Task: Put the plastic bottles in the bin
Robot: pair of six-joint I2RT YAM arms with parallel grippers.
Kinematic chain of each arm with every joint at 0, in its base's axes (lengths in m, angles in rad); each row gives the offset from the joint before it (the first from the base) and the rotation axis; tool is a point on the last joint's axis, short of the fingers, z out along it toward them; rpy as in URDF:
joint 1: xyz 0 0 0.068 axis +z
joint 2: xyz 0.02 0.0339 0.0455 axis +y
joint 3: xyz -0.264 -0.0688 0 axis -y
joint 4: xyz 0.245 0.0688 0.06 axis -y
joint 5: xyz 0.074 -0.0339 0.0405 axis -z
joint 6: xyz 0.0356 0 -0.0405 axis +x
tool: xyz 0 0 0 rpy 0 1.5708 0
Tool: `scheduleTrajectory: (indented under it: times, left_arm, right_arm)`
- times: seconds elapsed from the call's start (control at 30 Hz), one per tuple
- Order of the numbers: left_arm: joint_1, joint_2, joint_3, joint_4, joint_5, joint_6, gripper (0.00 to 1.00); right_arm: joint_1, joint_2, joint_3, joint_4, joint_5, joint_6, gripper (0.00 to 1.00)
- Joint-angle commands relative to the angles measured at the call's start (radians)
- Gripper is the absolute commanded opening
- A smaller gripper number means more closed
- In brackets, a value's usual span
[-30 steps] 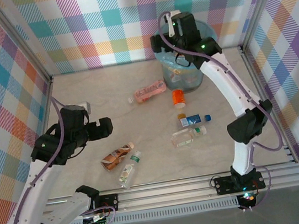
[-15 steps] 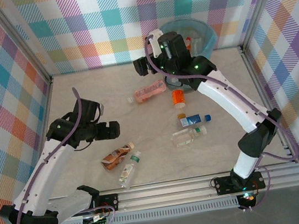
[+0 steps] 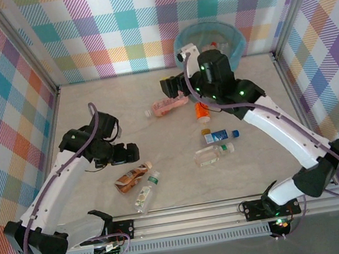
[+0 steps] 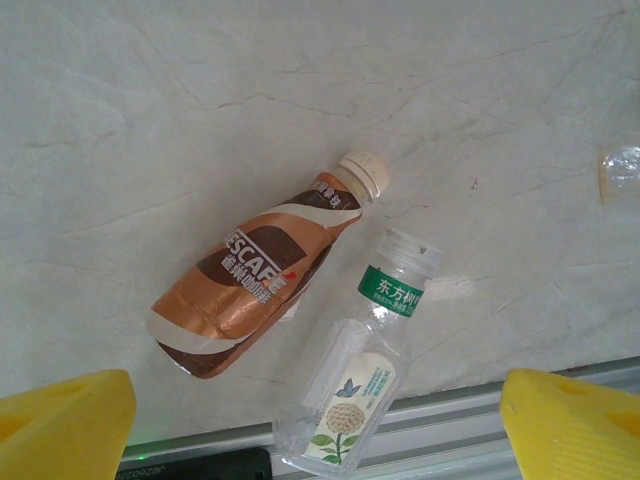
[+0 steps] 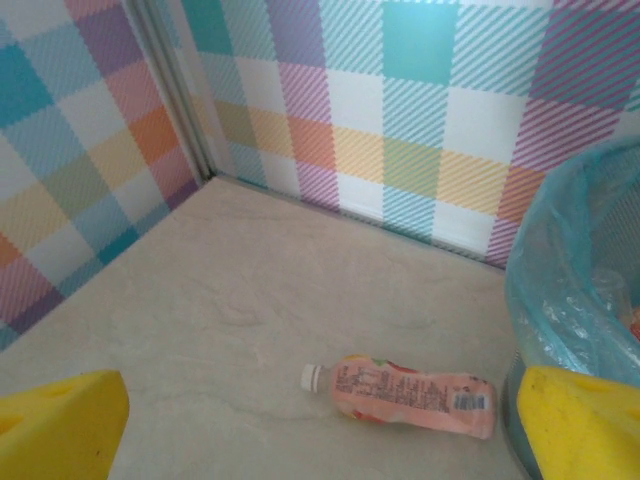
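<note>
Task approx. partway done. Bin (image 3: 232, 29), far right w/ blue liner, holds at least a couple of bottles; exact count can't be told. Six bottles lie on the surface (image 3: 90, 100): pink bottle (image 3: 168, 105) just left of the bin, orange bottle (image 3: 202, 111) just near of it, blue-label bottle (image 3: 220, 136) and clear bottle (image 3: 213, 153) mid-right, brown bottle (image 3: 132, 176) and green-label bottle (image 3: 146, 193) side by side by the near edge, left of centre. Left gripper (image 3: 124, 152) hovers over that pair, jaws wide apart, holding nothing. Right gripper (image 3: 173, 87) hangs above the pink bottle, jaws wide apart, also empty. Judged: six pickups left.
</note>
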Motion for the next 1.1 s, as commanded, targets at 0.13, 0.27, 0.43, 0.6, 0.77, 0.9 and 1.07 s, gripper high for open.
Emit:
scheduleTrajectory:
  times: [0.13, 0.27, 0.43, 0.6, 0.77, 0.9, 1.07]
  left_arm:
    - [-0.014, -0.093, -0.096, 0.029, -0.011, -0.174, 0.93]
    - [-0.013, -0.142, -0.123, 0.022, -0.001, -0.167, 0.93]
    - [-0.013, -0.152, -0.138, 0.005, 0.01, -0.054, 0.92]
    - [-0.013, -0.127, -0.188, 0.074, 0.065, -0.004, 0.9]
    - [-0.016, -0.061, -0.195, 0.092, 0.107, 0.014, 0.89]
    - [-0.079, -0.037, -0.191, 0.141, 0.119, -0.002, 0.88]
    - [-0.203, 0.017, -0.137, 0.317, 0.063, 0.028, 0.89]
  right_arm:
    - [0.004, 0.02, 0.043, 0.051, -0.194, -0.015, 1.0]
    - [0.005, 0.031, 0.067, 0.026, -0.231, 0.026, 0.98]
    - [0.021, -0.016, -0.018, 0.063, -0.267, 0.088, 0.94]
    - [0.044, -0.057, -0.102, 0.032, -0.26, 0.068, 0.93]
    - [0.046, -0.086, -0.161, 0.018, -0.262, 0.056, 0.93]
    - [0.048, -0.088, -0.171, 0.02, -0.255, 0.037, 0.93]
    - [0.048, -0.104, -0.183, 0.048, -0.163, 0.05, 0.93]
